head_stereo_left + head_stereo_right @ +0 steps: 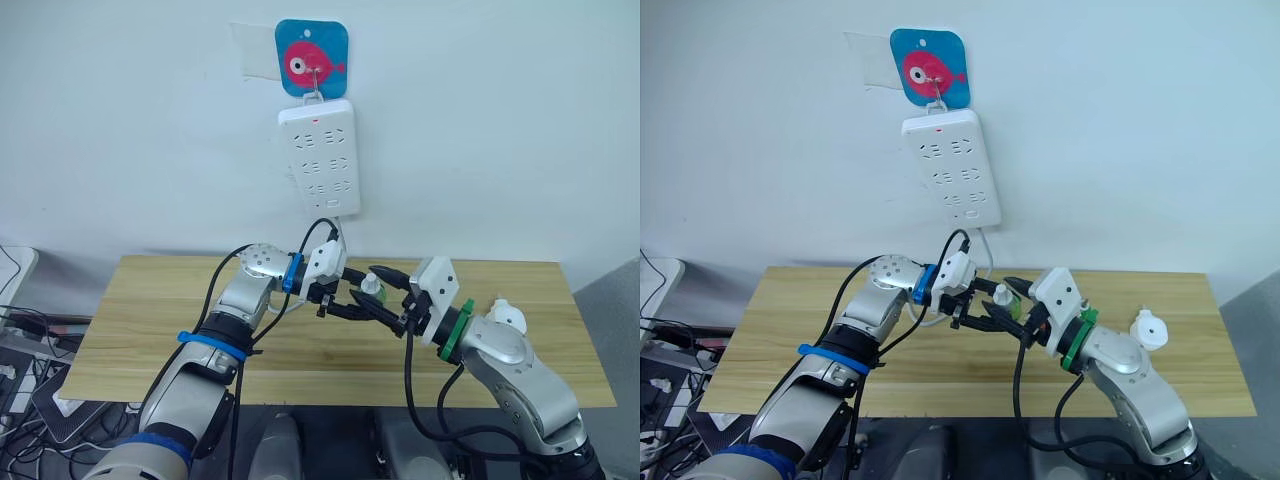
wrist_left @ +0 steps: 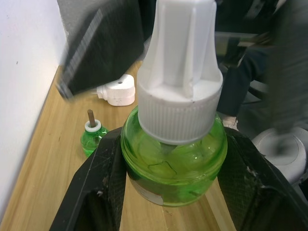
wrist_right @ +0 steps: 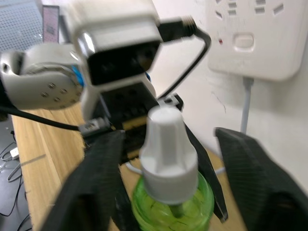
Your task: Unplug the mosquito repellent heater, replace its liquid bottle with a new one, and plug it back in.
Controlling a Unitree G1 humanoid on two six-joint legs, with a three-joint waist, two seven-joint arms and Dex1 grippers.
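Evidently the new bottle [image 2: 173, 159] is light, smooth and slippery, so its round green belly is the place to hold, leaving the ribbed white cap [image 2: 180, 77] free. It hangs above the table [image 1: 150, 300], clamped in the left gripper [image 2: 173, 192]. The right gripper [image 3: 168, 159] spreads wide around the cap. Beyond lie the heater [image 2: 115, 91] and the old bottle [image 2: 92, 137].

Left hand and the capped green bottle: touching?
Touching. The left wrist view shows the left hand with both black fingers pressed against the sides of the capped green bottle.
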